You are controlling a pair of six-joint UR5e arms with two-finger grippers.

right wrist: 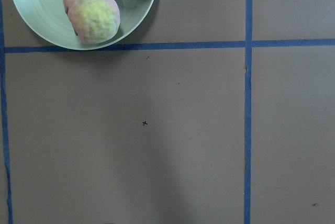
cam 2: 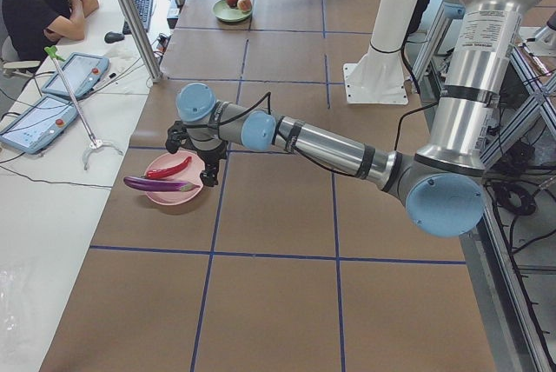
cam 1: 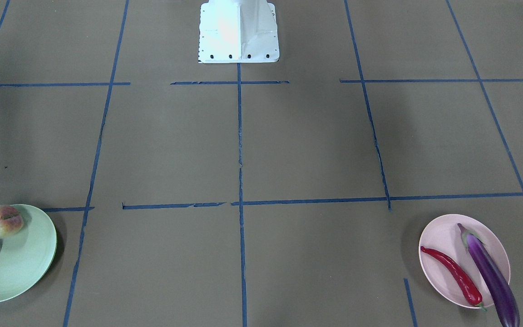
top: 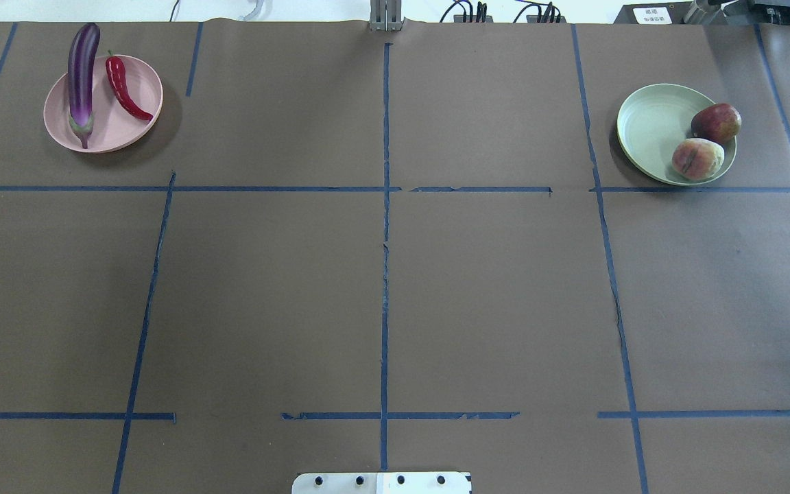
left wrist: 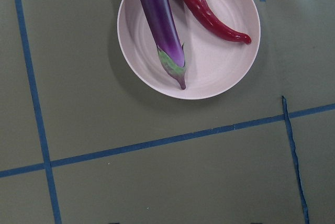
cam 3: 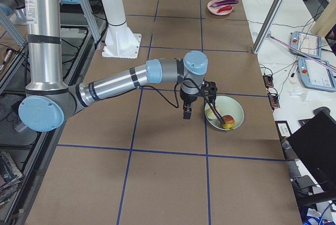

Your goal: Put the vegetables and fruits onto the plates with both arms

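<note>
The purple eggplant (top: pixel 83 75) and the red chili pepper (top: pixel 121 86) lie on the pink plate (top: pixel 114 130) at the far left; the eggplant's tip overhangs the rim. They also show in the left wrist view: eggplant (left wrist: pixel 159 20), chili (left wrist: pixel 204 9), plate (left wrist: pixel 220 72). The pale peach (top: pixel 697 158) and the dark red fruit (top: pixel 716 122) sit on the mint green plate (top: pixel 649 123) at the far right. The left gripper (cam 2: pixel 193 162) hovers by the pink plate's robot side. The right gripper (cam 3: pixel 199 101) hovers beside the green plate (cam 3: pixel 236 112). Both are open.
Brown paper with blue tape lines covers the table. The white base block (top: pixel 381 482) stands at the near middle edge. A person sits at a side desk with tablets (cam 2: pixel 74 72) beyond the table's far edge. A metal post (cam 2: pixel 139 24) stands by that edge.
</note>
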